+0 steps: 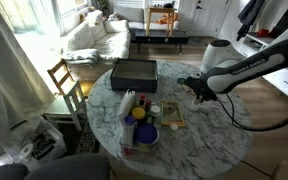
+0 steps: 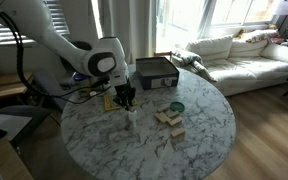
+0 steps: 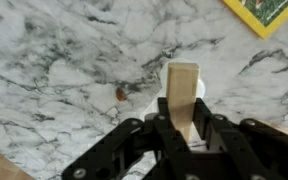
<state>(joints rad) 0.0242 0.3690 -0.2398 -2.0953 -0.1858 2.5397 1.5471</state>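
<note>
- The gripper is clamped on a wooden block, one finger on each of its long sides. The block's far end sticks out past the fingertips.
- The block hangs over a white object on the marble table, near a small brown speck and well apart from a yellow card at the frame's corner. I cannot tell whether its far end touches the table.
- Judgement: the grip sits low on the block, so most of its length is free and could swing. The clamp should hold firm and any motion should be slow and straight, without twisting.
- Judgement: the fingers look centred across the width, which is good. A sideways knock against the table could lever the block out.
- In both exterior views the gripper points nearly straight down, above the table and well in from its edge.
- It stands apart from a black box and a pile of wooden pieces.
- The arm reaches in from beside the table, forearm nearly level and wrist bent down.
</note>
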